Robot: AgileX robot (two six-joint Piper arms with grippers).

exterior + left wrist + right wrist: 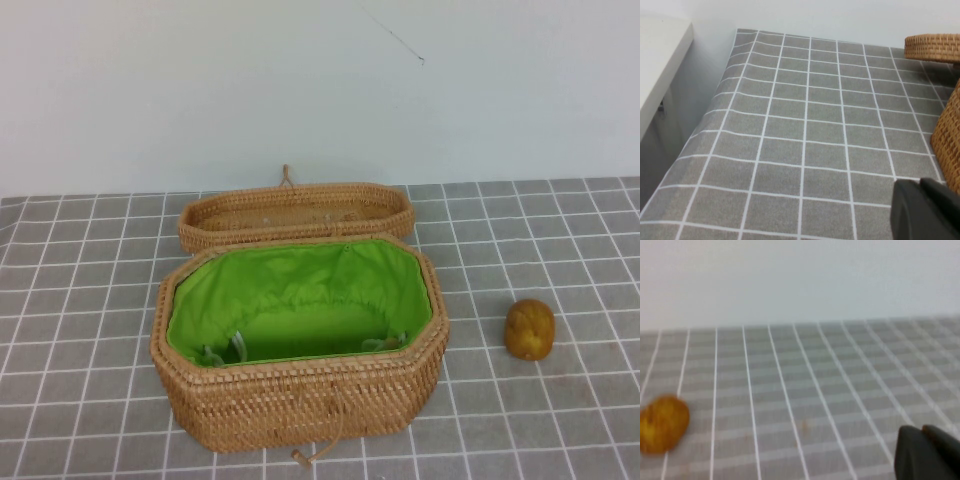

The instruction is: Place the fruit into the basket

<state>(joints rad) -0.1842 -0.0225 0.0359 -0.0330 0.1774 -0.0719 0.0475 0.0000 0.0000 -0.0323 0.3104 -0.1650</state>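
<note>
The fruit (529,329) is a small egg-shaped brownish-yellow piece lying on the grey checked cloth to the right of the basket; it also shows in the right wrist view (662,424). The basket (300,400) is a tan wicker octagon with green lining (300,300), open, its lid (296,213) lying back behind it. Neither arm shows in the high view. My left gripper (922,186) is shut and empty beside the basket's wicker wall (950,135). My right gripper (923,431) is shut and empty, well apart from the fruit.
The grey cloth with white grid lines (90,300) covers the table. A white wall stands behind. In the left wrist view a white ledge (660,60) runs past the cloth's edge. A cord loop (312,455) hangs at the basket's front.
</note>
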